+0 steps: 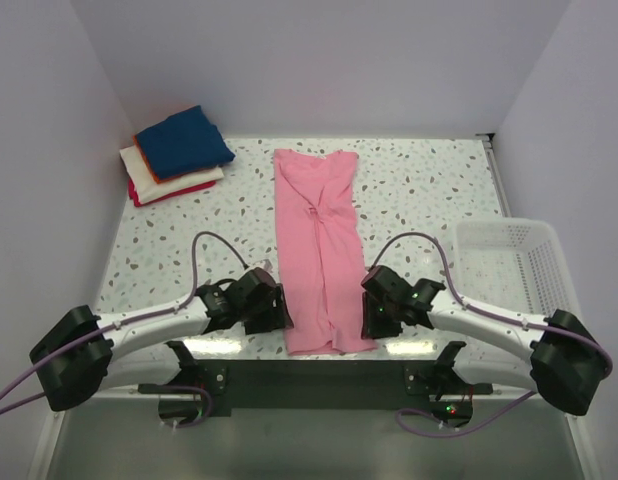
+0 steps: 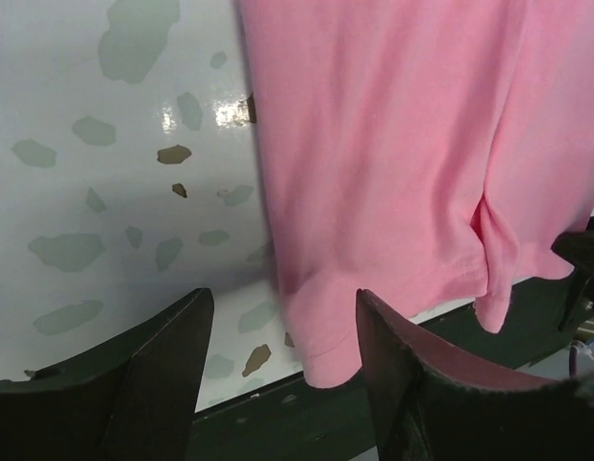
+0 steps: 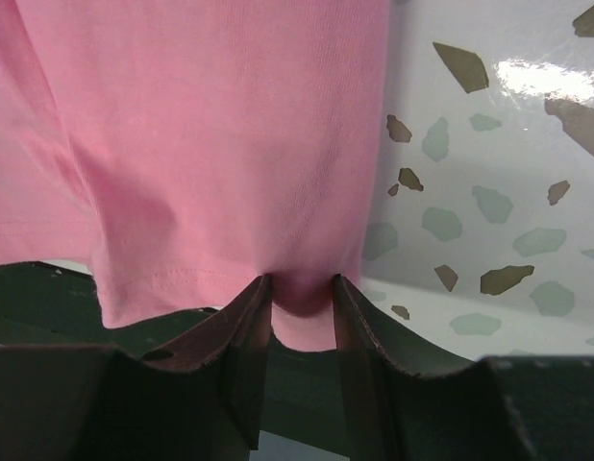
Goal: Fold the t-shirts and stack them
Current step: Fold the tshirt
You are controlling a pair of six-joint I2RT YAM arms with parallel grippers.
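Observation:
A pink t-shirt [image 1: 319, 250], folded lengthwise into a long strip, lies down the middle of the table, its hem at the near edge. My left gripper [image 1: 271, 312] is at the hem's left corner. In the left wrist view it [image 2: 283, 296] stands open, with the corner of the pink t-shirt [image 2: 393, 144] hanging between the fingers. My right gripper [image 1: 375, 320] is at the right corner. Its jaws [image 3: 302, 280] stand partly open astride the hem of the pink t-shirt [image 3: 210, 125], not pinched shut. A stack of folded t-shirts [image 1: 177, 155] lies at the far left: navy on top, then orange, white and red.
A white mesh basket [image 1: 499, 224] sits at the right side of the table beside the right arm. The shirt's hem ends just short of the table's dark front edge [image 1: 309, 375]. White walls close in the left, back and right sides.

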